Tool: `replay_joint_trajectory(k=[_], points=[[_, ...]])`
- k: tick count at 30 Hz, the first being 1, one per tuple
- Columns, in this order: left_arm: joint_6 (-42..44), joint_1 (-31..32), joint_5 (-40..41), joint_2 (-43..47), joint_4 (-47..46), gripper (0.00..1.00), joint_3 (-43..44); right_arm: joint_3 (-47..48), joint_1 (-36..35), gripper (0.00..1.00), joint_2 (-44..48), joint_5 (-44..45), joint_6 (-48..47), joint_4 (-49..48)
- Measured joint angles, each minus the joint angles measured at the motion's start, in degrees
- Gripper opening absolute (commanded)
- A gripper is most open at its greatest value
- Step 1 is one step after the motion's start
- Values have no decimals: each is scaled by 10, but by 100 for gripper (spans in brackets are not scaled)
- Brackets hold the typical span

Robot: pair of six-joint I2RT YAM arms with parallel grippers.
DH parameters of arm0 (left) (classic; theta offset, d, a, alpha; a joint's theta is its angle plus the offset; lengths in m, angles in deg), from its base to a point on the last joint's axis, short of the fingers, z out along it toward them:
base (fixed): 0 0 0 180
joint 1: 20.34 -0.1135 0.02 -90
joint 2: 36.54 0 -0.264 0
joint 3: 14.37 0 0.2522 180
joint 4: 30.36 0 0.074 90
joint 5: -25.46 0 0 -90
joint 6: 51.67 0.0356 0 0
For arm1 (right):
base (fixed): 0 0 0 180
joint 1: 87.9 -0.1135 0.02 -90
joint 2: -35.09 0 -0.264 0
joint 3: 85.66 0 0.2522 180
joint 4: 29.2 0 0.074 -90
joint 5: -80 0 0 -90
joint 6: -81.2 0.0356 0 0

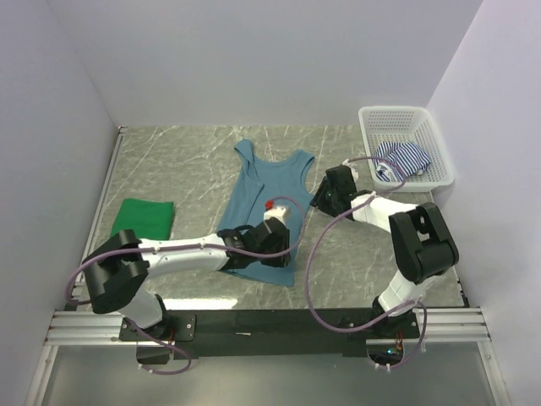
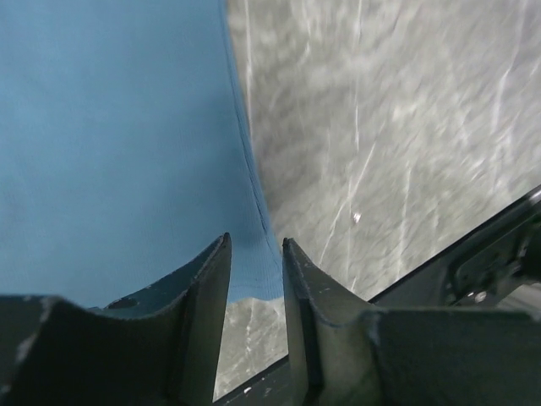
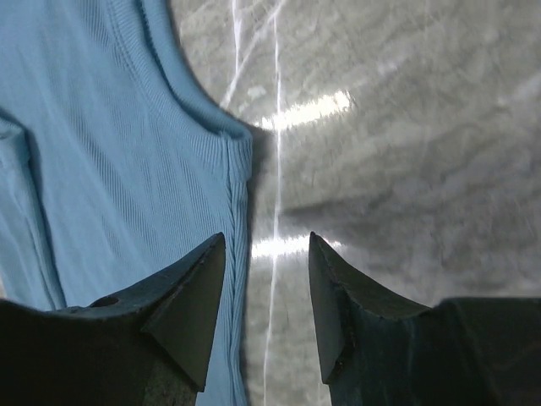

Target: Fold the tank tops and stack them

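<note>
**Desk:** Where is the teal-blue tank top [image 1: 264, 188]?

**Photographer:** It lies flat in the middle of the tabletop [image 1: 169, 152], with its straps toward the far edge and its hem toward the near edge. Both arms are bent low over its right side.

**Desk:** Are the tools holding it?

**Photographer:** No. The left gripper [image 2: 255, 241] sits at the hem's right corner, its jaws a narrow gap apart. The cloth's edge runs into that gap, and marble shows through below it. The right gripper [image 3: 266, 237] stands wider, released, over the side seam just under the armhole. One of its fingers [image 3: 182, 304] is above the cloth and the other is above bare stone.

**Desk:** And the other two tops?

**Photographer:** The green tank top [image 1: 144, 218] is a folded rectangle near the left edge, well apart from the teal one. The striped tank top [image 1: 401, 159] is bunched inside the white basket [image 1: 372, 114] at the far right corner.
</note>
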Motion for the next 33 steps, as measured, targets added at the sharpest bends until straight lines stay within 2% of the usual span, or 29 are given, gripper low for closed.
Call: replay_joint_trajectory(k=[7, 17, 19, 21, 22, 26, 28, 33], points=[[-7, 43, 11, -40, -9, 40, 0, 46, 2, 50, -47, 2, -11, 3], [-9, 87, 32, -115, 12, 37, 33, 82, 4, 37, -86, 3, -14, 2], [-10, 94, 46, -127, 26, 36, 55, 82, 4, 31, -95, 2, -13, 0], [-13, 99, 55, -135, 33, 30, 69, 83, 4, 26, -97, 1, -14, -3], [-15, 102, 59, -138, 37, 28, 72, 83, 4, 17, -99, 0, -14, -4], [-20, 108, 65, -145, 44, 9, 73, 83, 5, 2, -102, -2, -14, -8], [-21, 109, 66, -146, 44, 2, 73, 83, 7, 0, -102, -3, -14, -10], [-21, 118, 64, -146, 38, 0, 73, 67, 27, 0, -91, -10, -14, -17]])
